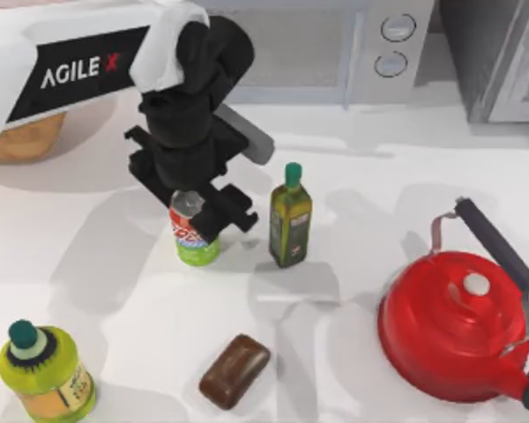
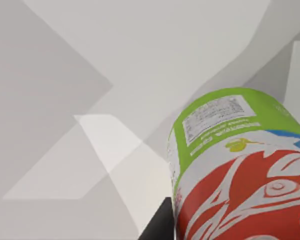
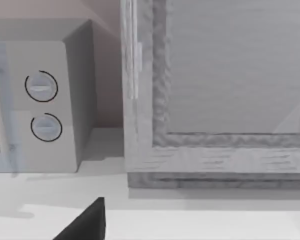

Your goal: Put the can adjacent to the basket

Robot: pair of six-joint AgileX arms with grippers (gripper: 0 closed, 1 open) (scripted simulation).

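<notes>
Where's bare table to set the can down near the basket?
Bare strip runs between the basket and the can, held by the left hand. Also free between lime-green bottle and can. Crowded rightward: olive oil bottle, kettle.

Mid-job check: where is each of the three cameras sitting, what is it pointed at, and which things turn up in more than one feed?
Top view: above the table, looking down; left arm and left gripper at the can, basket partly behind the arm.
Left wrist view: on the left arm, facing the can close up; a dark finger shows.
Right wrist view: on the right arm, facing the microwave.
Shared: can in top and left wrist; microwave in top and right wrist.
</notes>
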